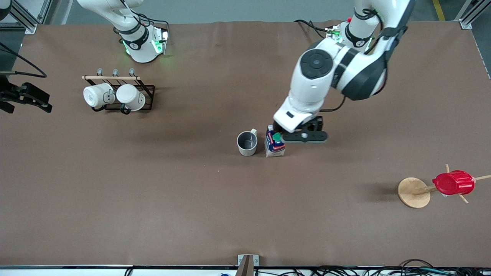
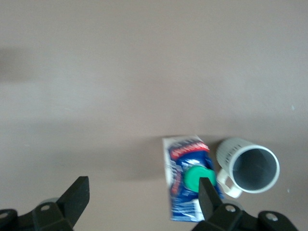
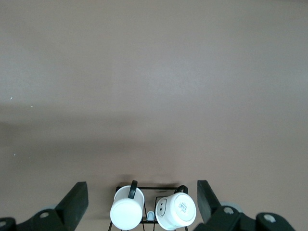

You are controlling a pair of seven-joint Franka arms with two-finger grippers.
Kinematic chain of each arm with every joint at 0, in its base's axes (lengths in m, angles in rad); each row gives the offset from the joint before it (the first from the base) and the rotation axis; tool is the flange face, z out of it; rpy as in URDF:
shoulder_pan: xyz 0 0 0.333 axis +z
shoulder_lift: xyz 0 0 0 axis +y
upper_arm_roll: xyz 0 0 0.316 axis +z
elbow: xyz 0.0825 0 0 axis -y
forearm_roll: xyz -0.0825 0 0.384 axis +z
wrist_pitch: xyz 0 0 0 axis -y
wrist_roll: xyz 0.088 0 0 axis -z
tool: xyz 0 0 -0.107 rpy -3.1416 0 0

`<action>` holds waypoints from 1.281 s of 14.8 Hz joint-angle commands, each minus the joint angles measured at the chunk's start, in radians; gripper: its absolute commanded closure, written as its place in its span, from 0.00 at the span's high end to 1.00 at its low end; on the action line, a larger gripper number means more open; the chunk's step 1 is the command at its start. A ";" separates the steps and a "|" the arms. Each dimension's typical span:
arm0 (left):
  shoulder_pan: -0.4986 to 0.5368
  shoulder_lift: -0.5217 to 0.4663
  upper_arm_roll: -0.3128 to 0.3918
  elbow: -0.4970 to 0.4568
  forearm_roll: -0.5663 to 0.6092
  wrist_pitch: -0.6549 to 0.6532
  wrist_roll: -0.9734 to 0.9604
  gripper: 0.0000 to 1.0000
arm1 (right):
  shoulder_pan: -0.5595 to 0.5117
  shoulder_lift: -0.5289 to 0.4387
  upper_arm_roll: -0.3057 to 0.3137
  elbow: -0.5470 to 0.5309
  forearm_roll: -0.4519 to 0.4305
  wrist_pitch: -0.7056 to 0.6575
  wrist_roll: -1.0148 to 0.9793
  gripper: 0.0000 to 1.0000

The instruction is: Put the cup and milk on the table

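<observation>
The cup [image 1: 247,143] stands upright on the brown table [image 1: 153,199], near the middle, with its grey inside showing. The milk [image 1: 274,145] stands upright right beside it, toward the left arm's end, green cap up. My left gripper [image 1: 292,132] is open high above the table beside the milk. In the left wrist view [image 2: 143,198], one finger [image 2: 208,195] overlaps the milk [image 2: 188,185] at its cap, and the cup [image 2: 250,166] lies past it. Nothing is between the fingers. My right gripper [image 3: 142,193] is open and empty, waiting high over the mug rack.
A black wire rack [image 1: 119,96] with two bright white mugs [image 3: 153,211] stands toward the right arm's end. A red ribbed cup [image 1: 453,183] hangs on a wooden peg stand [image 1: 413,193] toward the left arm's end, nearer the front camera.
</observation>
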 commanded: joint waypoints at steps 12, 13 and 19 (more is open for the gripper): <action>0.314 -0.216 0.004 -0.063 -0.113 -0.135 0.314 1.00 | -0.004 -0.004 0.001 0.001 0.017 -0.009 -0.001 1.00; 0.333 -0.219 0.000 -0.061 -0.113 -0.143 0.326 1.00 | -0.004 -0.006 0.001 0.001 0.017 -0.009 -0.001 1.00; 0.353 -0.319 0.054 -0.073 -0.221 -0.205 0.426 1.00 | -0.005 -0.004 0.001 0.001 0.017 -0.009 -0.001 1.00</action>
